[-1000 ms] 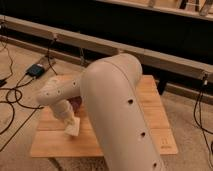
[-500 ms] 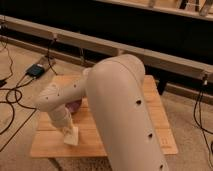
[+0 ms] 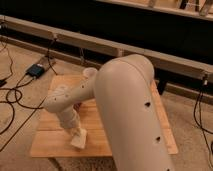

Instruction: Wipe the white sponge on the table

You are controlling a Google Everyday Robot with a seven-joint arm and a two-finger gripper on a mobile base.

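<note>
The white sponge lies on the front left part of the wooden table, slightly tilted. My gripper points down from the pale arm and is shut on the sponge's top, pressing it against the table top. The large arm hides the middle and right of the table.
A small dark object peeks out under the arm near the table's middle. A black box and cables lie on the floor to the left. A long rail runs behind the table.
The gripper and the sponge have slid toward the table's front edge, then a little to the right. The arm's elbow has swung with them.
</note>
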